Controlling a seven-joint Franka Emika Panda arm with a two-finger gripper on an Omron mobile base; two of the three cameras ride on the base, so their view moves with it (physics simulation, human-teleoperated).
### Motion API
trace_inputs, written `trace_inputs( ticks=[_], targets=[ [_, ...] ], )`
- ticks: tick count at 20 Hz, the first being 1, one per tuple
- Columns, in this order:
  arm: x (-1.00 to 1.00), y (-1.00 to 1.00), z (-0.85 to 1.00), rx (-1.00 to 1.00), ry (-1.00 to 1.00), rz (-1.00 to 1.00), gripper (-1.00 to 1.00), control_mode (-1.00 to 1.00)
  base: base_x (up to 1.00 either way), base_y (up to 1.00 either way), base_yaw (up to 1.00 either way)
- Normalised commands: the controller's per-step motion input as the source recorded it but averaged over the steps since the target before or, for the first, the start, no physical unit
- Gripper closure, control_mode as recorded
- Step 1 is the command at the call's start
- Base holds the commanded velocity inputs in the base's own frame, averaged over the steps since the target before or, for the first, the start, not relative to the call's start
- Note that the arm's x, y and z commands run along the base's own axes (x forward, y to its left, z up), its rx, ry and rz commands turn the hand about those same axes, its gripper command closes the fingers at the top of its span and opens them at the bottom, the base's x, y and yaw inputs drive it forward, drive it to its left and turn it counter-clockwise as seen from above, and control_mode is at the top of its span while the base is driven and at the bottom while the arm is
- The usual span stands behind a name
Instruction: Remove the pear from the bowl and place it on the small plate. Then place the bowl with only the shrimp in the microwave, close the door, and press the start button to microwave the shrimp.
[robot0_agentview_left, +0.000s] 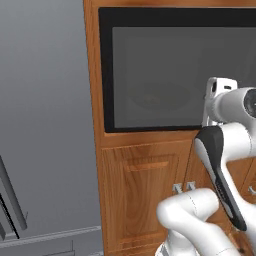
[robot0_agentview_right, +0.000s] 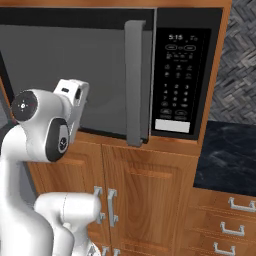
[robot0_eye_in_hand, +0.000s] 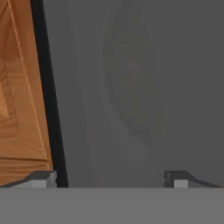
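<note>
Two dark gripper (robot0_eye_in_hand: 110, 179) fingertips spread wide, nothing between, facing dark grey see-through window of black-framed door (robot0_agentview_left: 175, 75). Door appears slightly ajar on large built-in black-fronted microwave (robot0_agentview_right: 115, 70); round shape, probably brown bowl, faintly visible behind glass. Long grey vertical bar handle (robot0_agentview_right: 134, 82) right of hand; black control strip (robot0_agentview_right: 181, 75) beyond. Likely next: pulling door open.

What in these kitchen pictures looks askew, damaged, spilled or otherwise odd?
Nothing stands out. The microwave door stands slightly ajar in its wooden frame, its handle upright, and the gripper faces the window with jaws wide apart, holding nothing.
</note>
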Motion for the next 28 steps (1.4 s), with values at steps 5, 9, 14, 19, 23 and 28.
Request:
trace_inputs(
  ticks=[5,9,14,19,23,28],
  targets=[
    [0.56,0.00,0.00,0.02,0.00,0.08,-1.00,-1.00,0.00,0.00,0.00],
    [0.62,0.00,0.00,0.02,0.02,0.09,-1.00,-1.00,0.00,0.00,0.00],
    [0.06,-0.04,0.00,0.00,-0.01,0.05,-1.00,-1.00,0.00,0.00,0.00],
    [-1.00,-0.66,0.00,0.08,-0.15,-0.04,-1.00,-1.00,0.00,0.00,0.00],
    [-0.89,-1.00,0.00,0.01,-0.08,-0.07,-1.00,-1.00,0.00,0.00,0.00],
    [-0.43,-1.00,-0.10,0.02,-0.01,-0.05,-1.00,-1.00,0.00,0.00,0.00]
  ],
)
